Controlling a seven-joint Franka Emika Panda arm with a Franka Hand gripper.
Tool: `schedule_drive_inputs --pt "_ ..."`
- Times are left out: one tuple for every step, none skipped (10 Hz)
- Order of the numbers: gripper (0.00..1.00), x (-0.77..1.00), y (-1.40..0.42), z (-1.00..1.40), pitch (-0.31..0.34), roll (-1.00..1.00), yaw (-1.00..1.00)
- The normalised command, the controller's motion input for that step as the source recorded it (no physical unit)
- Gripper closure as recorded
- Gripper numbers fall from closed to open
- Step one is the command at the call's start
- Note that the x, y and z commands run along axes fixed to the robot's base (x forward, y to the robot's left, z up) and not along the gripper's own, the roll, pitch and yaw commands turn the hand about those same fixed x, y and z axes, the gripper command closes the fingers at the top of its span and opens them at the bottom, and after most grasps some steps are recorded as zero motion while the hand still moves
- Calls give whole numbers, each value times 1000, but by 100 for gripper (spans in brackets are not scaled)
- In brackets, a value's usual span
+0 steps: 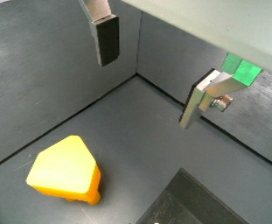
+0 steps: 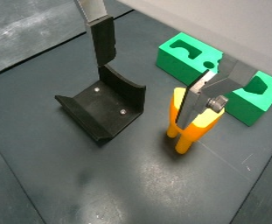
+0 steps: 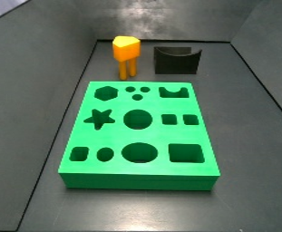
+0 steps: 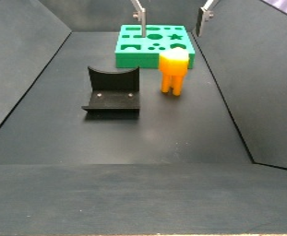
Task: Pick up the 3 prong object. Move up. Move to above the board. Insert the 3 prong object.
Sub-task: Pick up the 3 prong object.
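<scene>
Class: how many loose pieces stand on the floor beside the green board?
1: the 3 prong object, beyond the board. The dark grey cradle beside it is screwed down. Pincer open above.

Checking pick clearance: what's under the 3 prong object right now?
The 3 prong object stands upright on thin legs on the dark floor, beside the dark grey cradle. Nothing shows between the legs; the foot contacts can't be made out. The gripper is open above, behind it.

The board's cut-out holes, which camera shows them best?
A side view: the whole board faces up, every hole visible. The other side view shows it far off; wrist views show only corners, beyond the open gripper.
</scene>
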Motion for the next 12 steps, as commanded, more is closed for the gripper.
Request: schedule_drive_inputs --pt "0 0 -134 -174 0 0 23" --pt "0 0 -271 -323 0 21 171" --pt "0 0 -329 -371 0 30 297" --pt "0 0 -351 -377 0 34 400" --pt "0 0 -349 -346 3 44 420" --pt "0 37 -317 -197 3 36 366" --pt "0 0 -186 -37 0 0 80" --pt "0 0 -63 0 0 0 0" --pt "0 0 -57 0 0 0 0" --pt "0 0 -54 -6 0 0 111" --pt "0 -49 -86 0 0 0 211" --pt "0 -20 -131 0 0 17 249"
